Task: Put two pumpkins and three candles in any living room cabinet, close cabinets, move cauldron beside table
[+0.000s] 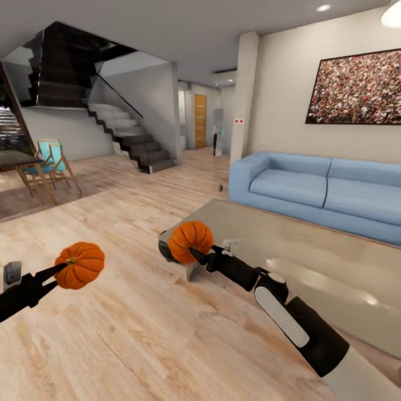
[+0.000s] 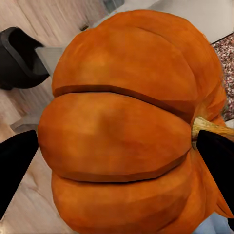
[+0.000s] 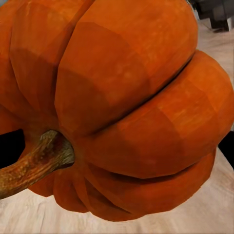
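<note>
The cauldron (image 1: 165, 248) was mostly hidden behind the right-hand pumpkin (image 1: 191, 240) in the head view, only a dark sliver showing on the wooden floor (image 1: 139, 328) by the coffee table; the left wrist view showed more of its black wall (image 2: 19, 58) past the fruit. The left gripper (image 1: 60, 271) was clamped on the left-hand pumpkin (image 1: 80, 265), held in the air above the floor, its dark fingers (image 2: 14, 165) cut off at both edges of the wrist picture. The right gripper (image 1: 196, 253) gripped the other pumpkin, whose stem (image 3: 34, 163) appeared clearly in the right wrist view. A blue sofa (image 1: 317, 189) stood beyond the coffee table.
</note>
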